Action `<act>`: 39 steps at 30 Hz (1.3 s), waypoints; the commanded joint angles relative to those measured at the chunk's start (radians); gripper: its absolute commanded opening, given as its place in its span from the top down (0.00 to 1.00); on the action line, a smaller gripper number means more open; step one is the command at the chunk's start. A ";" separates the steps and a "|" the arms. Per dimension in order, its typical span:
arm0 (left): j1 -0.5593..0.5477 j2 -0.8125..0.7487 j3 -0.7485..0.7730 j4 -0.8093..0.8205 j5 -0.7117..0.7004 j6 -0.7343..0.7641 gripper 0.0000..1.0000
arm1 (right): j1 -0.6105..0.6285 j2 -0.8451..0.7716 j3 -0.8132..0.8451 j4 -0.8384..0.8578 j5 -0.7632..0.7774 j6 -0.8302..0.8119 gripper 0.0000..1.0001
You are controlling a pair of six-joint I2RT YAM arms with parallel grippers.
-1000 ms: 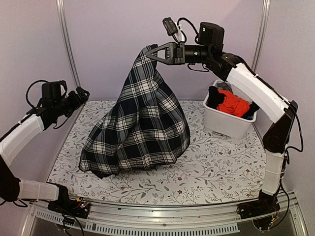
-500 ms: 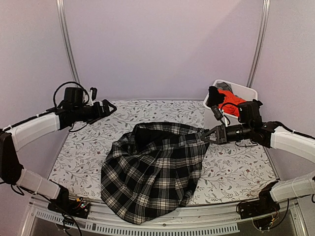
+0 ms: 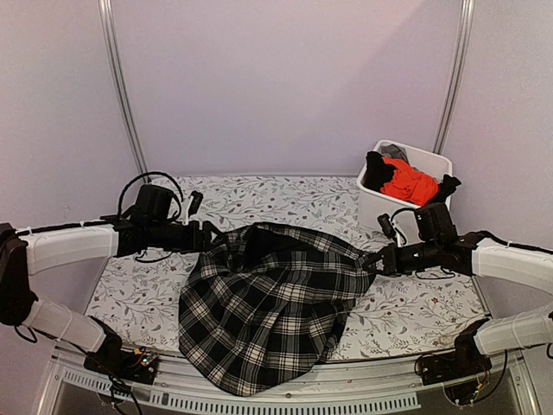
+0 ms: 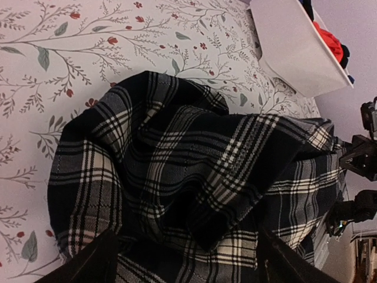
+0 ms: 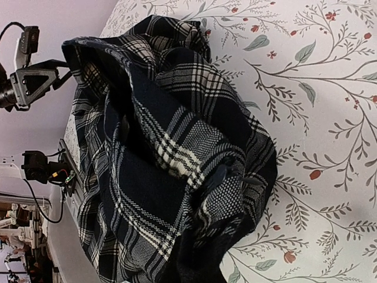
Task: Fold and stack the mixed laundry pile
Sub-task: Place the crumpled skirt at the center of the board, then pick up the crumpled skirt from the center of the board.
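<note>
Top external: the plaid cloth (image 3: 276, 303) lies bunched between both sets of fingers, stretched left-to-right. The right gripper (image 3: 378, 258) pinches its right corner; the left gripper (image 3: 207, 235) sits spread apart at its left edge.

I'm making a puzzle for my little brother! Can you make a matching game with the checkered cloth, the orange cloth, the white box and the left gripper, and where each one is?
Things:
1. plaid garment
2. orange-red garment
3. white bin
4. left gripper

Places or states:
A. at the far right corner of the table
B. open, at the plaid garment's left edge
C. piled inside the white bin
D. crumpled in the middle of the table

Pairs: 1-D, 2-C, 3-A, 4-B.
</note>
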 commanded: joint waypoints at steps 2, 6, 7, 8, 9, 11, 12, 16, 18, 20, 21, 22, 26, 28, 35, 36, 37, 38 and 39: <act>-0.057 -0.127 -0.091 0.038 -0.034 -0.008 0.30 | -0.010 0.006 0.020 0.029 0.029 -0.018 1.00; -0.095 -0.092 -0.090 0.030 -0.068 -0.008 0.46 | -0.010 0.007 0.031 0.042 0.016 -0.016 1.00; -0.105 -0.072 -0.079 0.029 -0.072 -0.003 0.49 | -0.010 0.007 0.033 0.042 0.015 -0.017 1.00; -0.118 -0.052 -0.066 0.027 -0.079 0.003 0.52 | -0.010 0.007 0.034 0.043 0.012 -0.017 1.00; -0.133 -0.030 -0.051 0.024 -0.092 0.008 0.54 | -0.010 0.007 0.035 0.046 0.010 -0.018 1.00; -0.162 0.016 -0.020 0.013 -0.121 0.017 0.56 | -0.010 0.004 0.036 0.047 0.008 -0.018 1.00; -0.172 0.041 -0.006 0.010 -0.130 0.017 0.56 | -0.010 0.002 0.038 0.046 0.008 -0.018 1.00; -0.197 0.132 0.038 0.000 -0.149 0.015 0.59 | -0.011 -0.009 0.043 0.045 0.008 -0.017 1.00; -0.205 0.167 0.054 0.000 -0.156 0.009 0.60 | -0.012 -0.012 0.045 0.043 0.010 -0.016 1.00; -0.213 0.201 0.076 -0.006 -0.173 0.002 0.65 | -0.012 -0.015 0.046 0.042 0.011 -0.017 1.00; -0.214 0.214 0.089 -0.012 -0.189 -0.003 0.68 | -0.012 -0.017 0.047 0.042 0.010 -0.019 1.00; -0.214 0.225 0.100 -0.023 -0.212 -0.009 0.72 | -0.012 -0.017 0.049 0.041 0.011 -0.019 1.00; -0.206 0.227 0.153 -0.069 -0.309 -0.006 0.96 | -0.011 -0.024 0.065 0.030 0.020 -0.026 1.00; -0.194 0.197 0.175 -0.093 -0.351 -0.006 1.00 | -0.014 -0.031 0.086 0.013 0.033 -0.035 1.00; -0.135 0.025 0.271 -0.182 -0.492 0.061 1.00 | -0.086 -0.051 0.228 -0.060 0.062 -0.116 1.00; -0.132 0.005 0.290 -0.190 -0.496 0.081 1.00 | -0.108 -0.048 0.263 -0.069 0.062 -0.134 1.00; -0.130 -0.015 0.308 -0.201 -0.501 0.099 1.00 | -0.120 -0.034 0.309 -0.082 0.064 -0.151 1.00; -0.129 -0.031 0.330 -0.211 -0.510 0.114 1.00 | -0.135 -0.023 0.358 -0.092 0.070 -0.178 1.00; -0.129 -0.044 0.358 -0.225 -0.519 0.129 1.00 | -0.143 -0.006 0.407 -0.104 0.076 -0.193 1.00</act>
